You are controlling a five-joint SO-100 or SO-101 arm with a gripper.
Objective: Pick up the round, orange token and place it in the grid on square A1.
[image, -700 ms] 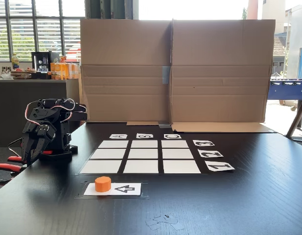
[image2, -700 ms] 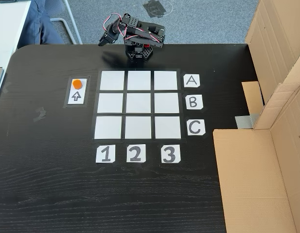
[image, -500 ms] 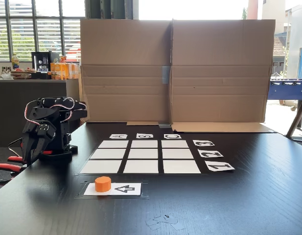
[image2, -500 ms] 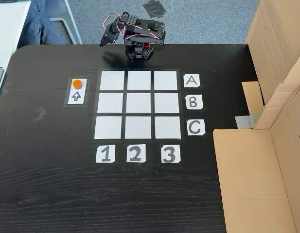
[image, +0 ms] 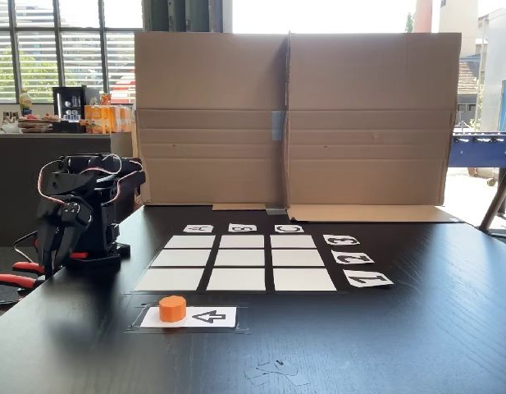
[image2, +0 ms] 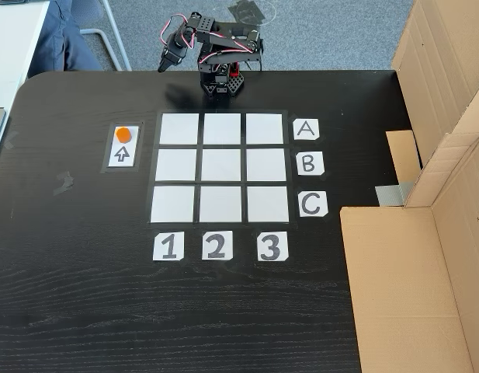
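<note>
The round, orange token (image: 172, 309) (image2: 123, 134) stands on a white card with a black arrow (image: 210, 317), just outside the grid (image: 236, 263) (image2: 220, 168). Square A1 (image: 169, 280) (image2: 179, 129) is the bare white corner cell nearest the token and the arm. My black arm (image: 88, 205) (image2: 220, 54) sits folded at the table edge beyond row A. Its gripper (image: 52, 258) (image2: 164, 64) hangs pointing down, well away from the token, and is partly open with nothing in it.
Tall cardboard walls (image: 294, 115) (image2: 449, 116) close off the side past the letter labels. Red-handled clamps (image: 15, 275) hold the arm's base. Tape scraps (image: 273, 371) lie near the front edge. A person's leg (image2: 64, 35) shows beside the table.
The arm has risen a little from its folded pose, and the gripper has lifted and swung slightly outward. The token has not moved.
</note>
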